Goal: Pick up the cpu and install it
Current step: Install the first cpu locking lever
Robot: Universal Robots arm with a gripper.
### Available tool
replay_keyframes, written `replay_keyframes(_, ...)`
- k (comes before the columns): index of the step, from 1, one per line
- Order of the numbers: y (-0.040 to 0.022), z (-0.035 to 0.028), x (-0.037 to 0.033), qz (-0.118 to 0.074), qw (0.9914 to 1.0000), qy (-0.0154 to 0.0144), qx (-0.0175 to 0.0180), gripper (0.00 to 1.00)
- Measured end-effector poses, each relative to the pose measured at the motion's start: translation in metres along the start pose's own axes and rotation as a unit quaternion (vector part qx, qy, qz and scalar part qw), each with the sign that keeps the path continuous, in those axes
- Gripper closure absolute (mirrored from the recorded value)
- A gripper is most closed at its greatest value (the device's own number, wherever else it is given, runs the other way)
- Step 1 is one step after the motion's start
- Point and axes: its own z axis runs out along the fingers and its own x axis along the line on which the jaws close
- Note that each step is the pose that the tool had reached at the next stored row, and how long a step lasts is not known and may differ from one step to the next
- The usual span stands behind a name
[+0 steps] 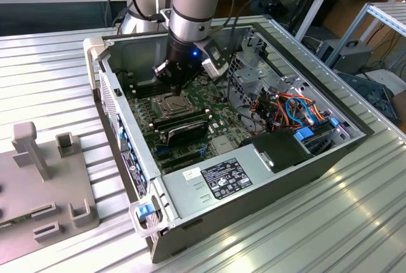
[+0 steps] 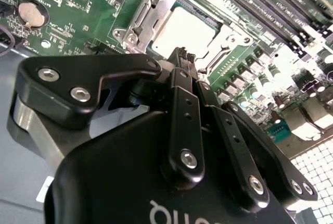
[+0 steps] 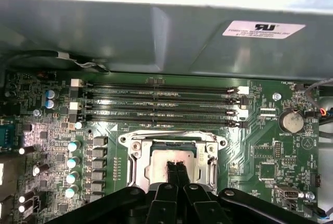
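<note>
The cpu [image 3: 158, 162], a flat silver-grey square, lies inside the metal-framed socket [image 3: 132, 148] on the green motherboard [image 3: 260, 146]. In the second wrist view the cpu [image 2: 179, 28] sits in the socket [image 2: 148, 10] just beyond my fingertips. My gripper [image 3: 176, 168] is shut, its two black fingers pressed together with nothing between them, tips over the cpu's middle. I cannot tell whether they touch it. In the exterior view my gripper [image 1: 177, 86] hangs straight above the socket [image 1: 170, 103] inside the open computer case.
Several long memory slots [image 3: 161, 104] run beside the socket, with the grey case wall [image 3: 156, 31] behind them. A black module [image 1: 184, 130], the power supply [image 1: 222, 178] and a cable bundle [image 1: 285, 108] fill the case. A grey fixture [image 1: 44, 178] stands at the exterior view's left.
</note>
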Motion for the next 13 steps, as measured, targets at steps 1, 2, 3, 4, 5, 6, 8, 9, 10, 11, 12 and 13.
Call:
replay_keyframes(1,-0.0008,-0.0002,0.0,0.0,1.0,0.0,0.0,0.89)
replay_keyframes(2,-0.0019,-0.0009,0.0001,0.0,1.0,0.0,0.0,0.89)
replay_keyframes(3,-0.0022,-0.0014,0.0001,0.0,1.0,0.0001,0.0001,0.89)
replay_keyframes(4,-0.0023,-0.0016,0.0001,0.0,1.0,0.0,0.0001,0.89)
replay_keyframes(5,-0.0024,-0.0027,0.0,0.0,1.0,0.0,0.0,0.89)
replay_keyframes(6,-0.0024,-0.0036,0.0,0.0,1.0,0.0,-0.0001,0.89)
replay_keyframes(8,-0.0024,-0.0037,0.0,0.0,1.0,-0.0001,-0.0003,0.89)
replay_keyframes(9,-0.0024,-0.0037,0.0,0.0,1.0,-0.0001,-0.0003,0.89)
replay_keyframes(10,-0.0025,-0.0038,0.0,0.0,1.0,0.0,-0.0005,0.89)
replay_keyframes(11,-0.0025,-0.0038,0.0,0.0,1.0,0.0,-0.0008,0.89)
replay_keyframes(12,-0.0025,-0.0038,0.0,0.0,1.0,0.0,-0.0009,0.89)
replay_keyframes(13,-0.0025,-0.0038,0.0,0.0,1.0,0.0,-0.0009,0.89)
